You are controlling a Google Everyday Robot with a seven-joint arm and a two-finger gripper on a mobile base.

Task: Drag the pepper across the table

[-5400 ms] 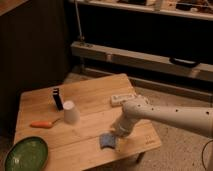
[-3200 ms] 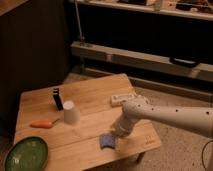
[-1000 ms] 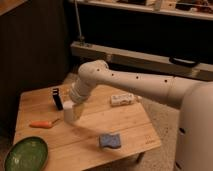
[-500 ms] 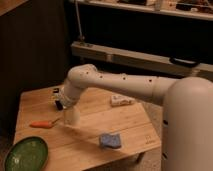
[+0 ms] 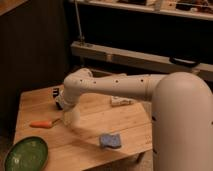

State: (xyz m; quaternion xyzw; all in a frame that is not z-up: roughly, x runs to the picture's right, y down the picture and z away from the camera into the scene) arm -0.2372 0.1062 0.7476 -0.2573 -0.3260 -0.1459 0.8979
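Where the white arm bends down over the light wooden surface, the gripper sits low near its far left part, just above a white cup; whether it is clenched or released cannot be told. The orange-red pepper lies flat on the surface, near the gripper, below-left and apart from it. A blue sponge lies well right of it, a green plate at the front-left corner.

My gripper sits over the table's left half, with the cup just before it. The pepper lies left of it, and the sponge lies well right.
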